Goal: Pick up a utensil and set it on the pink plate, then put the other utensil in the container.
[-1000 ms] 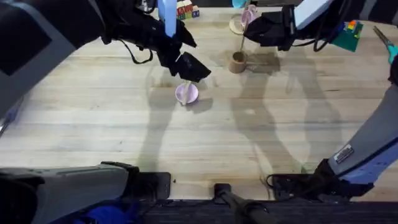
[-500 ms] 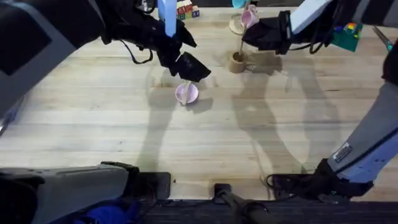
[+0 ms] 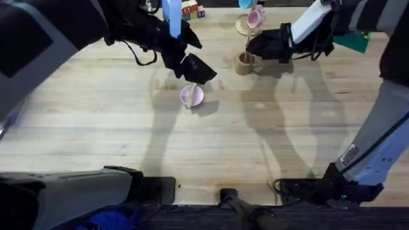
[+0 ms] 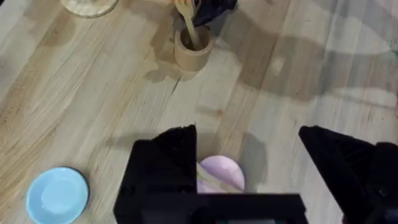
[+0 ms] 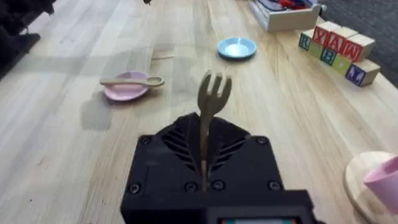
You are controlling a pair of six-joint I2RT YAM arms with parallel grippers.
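The pink plate (image 3: 192, 96) lies mid-table with the wooden spoon (image 5: 133, 81) resting across it. My left gripper (image 3: 192, 68) hovers just above and behind the plate, open, with nothing between its fingers (image 4: 163, 163); the plate (image 4: 219, 173) shows between them. The tan container (image 3: 243, 63) stands to the right. My right gripper (image 3: 252, 46) is directly over it, shut on the wooden fork (image 5: 211, 94), prongs up. In the left wrist view the fork's (image 4: 186, 25) lower end sits inside the container (image 4: 191, 53).
A light blue plate (image 5: 236, 47) lies beyond the pink one. A pink mug (image 3: 255, 17) on a round coaster stands behind the container. Lettered blocks (image 5: 336, 52) and a tray are at the far edge, a green toy (image 3: 355, 39) at the far right.
My right gripper has moved down with the fork, bringing it deeper into the container. The left arm, plate and spoon have not moved.
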